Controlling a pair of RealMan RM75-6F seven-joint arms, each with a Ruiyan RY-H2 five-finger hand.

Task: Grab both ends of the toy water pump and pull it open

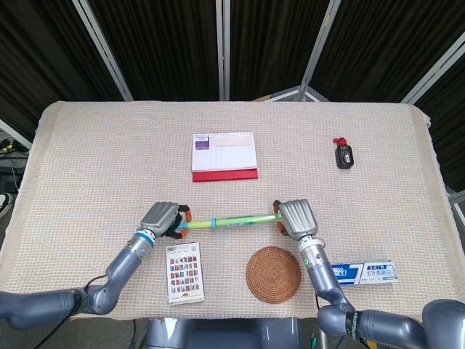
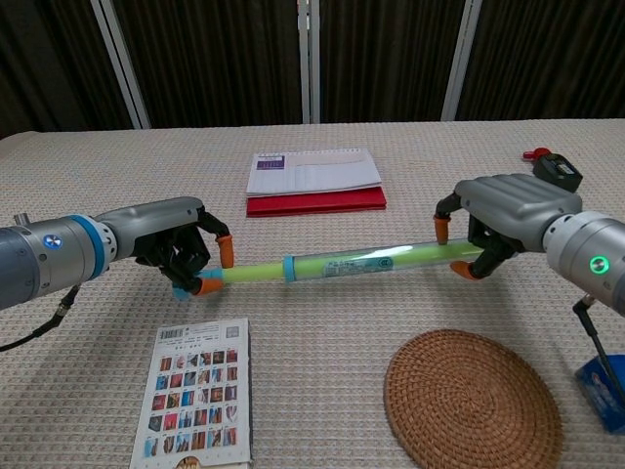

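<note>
The toy water pump [image 2: 342,266] [image 1: 231,221] is a long green tube with a blue collar, held just above the table between both hands. My left hand [image 2: 176,242] [image 1: 163,217] grips its thinner yellow-green plunger end, orange fingertips curled around the blue end cap. My right hand [image 2: 496,223] [image 1: 294,217] grips the wider barrel end, fingers wrapped over it. The plunger rod shows drawn out to the left of the collar. The blue left end shows past the left hand's fingers.
A woven round coaster [image 2: 473,399] lies in front of the right hand. A picture card [image 2: 197,389] lies near the left hand. A red-and-white calendar [image 2: 313,181] sits behind the pump. A black device [image 2: 558,171] is far right; a blue box [image 1: 363,272] lies at the front right.
</note>
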